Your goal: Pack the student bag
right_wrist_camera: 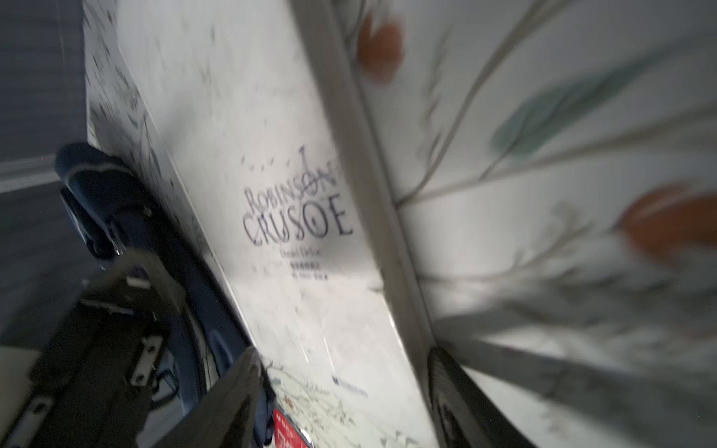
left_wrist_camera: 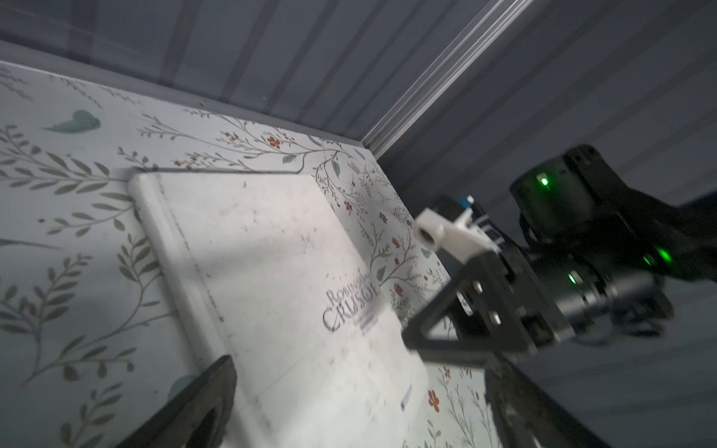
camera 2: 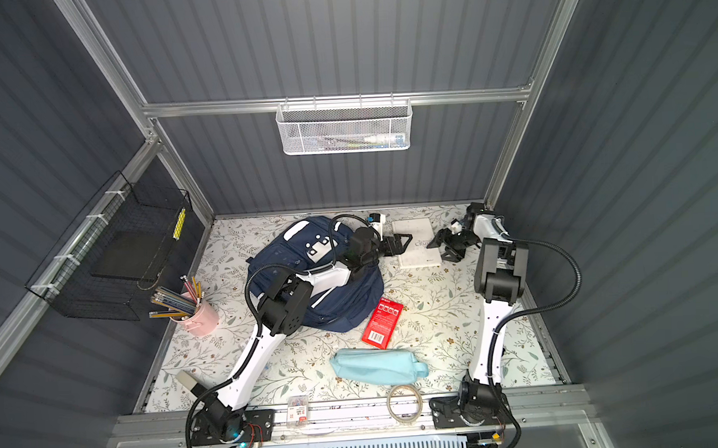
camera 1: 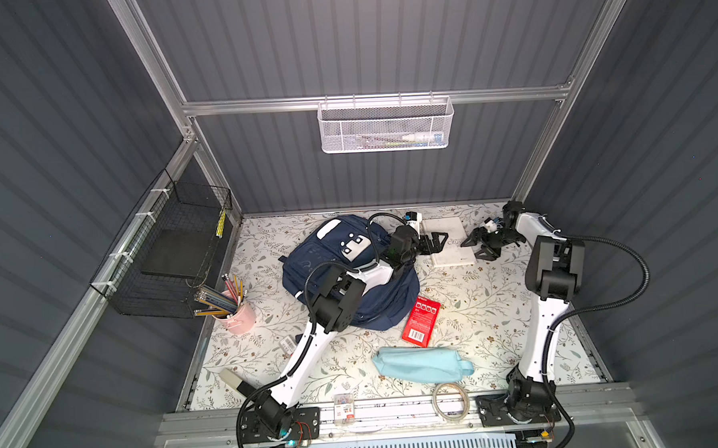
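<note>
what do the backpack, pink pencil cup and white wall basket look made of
The student bag looks like matte navy fabric: it slumps and creases. The pink cup is smooth, slightly glossy: painted metal or plastic, unclear which. The white basket seems coated metal mesh: see-through walls.

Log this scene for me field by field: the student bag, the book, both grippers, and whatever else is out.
Student bag: navy, lying on the floral table, left arm reaching over it
Book: white, titled Robinson Crusoe, flat at the back beside the bag
Left gripper: open, at the book's edge nearer the bag
Right gripper: open, at the opposite edge
Also out: red packet, light-blue zip pouch, tape roll, pink cup of pencils
</note>
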You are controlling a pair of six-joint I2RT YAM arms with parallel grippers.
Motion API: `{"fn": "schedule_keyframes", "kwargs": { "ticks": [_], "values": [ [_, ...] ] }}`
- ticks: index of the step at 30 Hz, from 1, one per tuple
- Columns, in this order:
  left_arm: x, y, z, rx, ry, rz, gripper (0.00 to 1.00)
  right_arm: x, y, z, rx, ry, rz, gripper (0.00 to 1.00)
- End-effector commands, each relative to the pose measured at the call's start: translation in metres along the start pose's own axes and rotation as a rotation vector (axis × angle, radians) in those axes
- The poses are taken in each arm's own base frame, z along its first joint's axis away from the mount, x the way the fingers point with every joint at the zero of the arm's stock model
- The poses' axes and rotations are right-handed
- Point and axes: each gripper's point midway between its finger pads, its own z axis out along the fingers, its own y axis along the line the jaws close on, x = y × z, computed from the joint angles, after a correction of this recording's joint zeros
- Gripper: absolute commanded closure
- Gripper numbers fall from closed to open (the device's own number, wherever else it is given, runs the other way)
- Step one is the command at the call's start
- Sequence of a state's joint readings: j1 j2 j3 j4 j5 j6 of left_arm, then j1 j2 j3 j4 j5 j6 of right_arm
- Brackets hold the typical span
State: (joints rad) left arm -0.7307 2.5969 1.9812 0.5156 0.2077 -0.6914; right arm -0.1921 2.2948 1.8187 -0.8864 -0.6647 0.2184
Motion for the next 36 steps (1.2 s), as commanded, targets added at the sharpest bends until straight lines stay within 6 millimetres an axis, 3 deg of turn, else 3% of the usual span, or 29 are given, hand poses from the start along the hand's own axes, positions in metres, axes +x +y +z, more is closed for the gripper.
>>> {"fn": "schedule_keyframes", "kwargs": {
  "ticks": [1, 3, 6, 10, 13, 15, 17, 21, 24, 26, 32, 36],
  "values": [
    [0.018, 0.034, 0.008, -0.1, 0.049, 0.009, 0.0, -0.016, -0.01, -0.027, 0.017, -0.122, 0.019, 0.31],
    [0.021, 0.044, 0.007, -0.151, 0.054, 0.009, 0.0, -0.03, -0.015, -0.032, 0.003, -0.173, 0.049, 0.31],
    [0.032, 0.064, 0.009, -0.236, 0.094, -0.018, 0.0, -0.039, -0.013, -0.019, 0.007, -0.164, 0.034, 0.32],
    [0.052, 0.072, 0.018, -0.22, 0.159, -0.09, 0.0, -0.039, -0.018, 0.009, 0.029, -0.097, 0.054, 0.31],
    [0.069, 0.078, 0.02, -0.215, 0.2, -0.196, 0.07, -0.035, -0.019, 0.024, 0.01, -0.062, 0.065, 0.32],
    [0.079, 0.081, 0.023, -0.19, 0.22, -0.265, 0.1, -0.035, -0.02, 0.028, 0.009, -0.046, 0.064, 0.39],
    [0.088, 0.081, 0.025, -0.18, 0.241, -0.295, 0.1, -0.034, -0.018, 0.026, 0.0, -0.034, 0.057, 0.37],
    [0.093, 0.073, 0.027, -0.162, 0.276, -0.29, 0.15, -0.032, -0.003, 0.025, -0.072, -0.012, 0.047, 0.41],
    [0.095, 0.06, 0.027, -0.11, 0.282, -0.325, 0.2, -0.023, 0.014, 0.025, -0.16, 0.016, 0.027, 0.52],
    [0.099, 0.05, 0.025, -0.079, 0.306, -0.339, 0.31, -0.017, 0.02, 0.021, -0.188, 0.006, 0.016, 0.59],
    [0.104, 0.018, 0.018, -0.011, 0.338, -0.328, 0.48, 0.004, 0.036, 0.01, -0.278, -0.018, 0.002, 0.7],
    [0.108, -0.006, 0.006, 0.02, 0.367, -0.317, 0.53, 0.03, 0.027, 0.006, -0.24, -0.03, 0.022, 0.72]
  ]
}}
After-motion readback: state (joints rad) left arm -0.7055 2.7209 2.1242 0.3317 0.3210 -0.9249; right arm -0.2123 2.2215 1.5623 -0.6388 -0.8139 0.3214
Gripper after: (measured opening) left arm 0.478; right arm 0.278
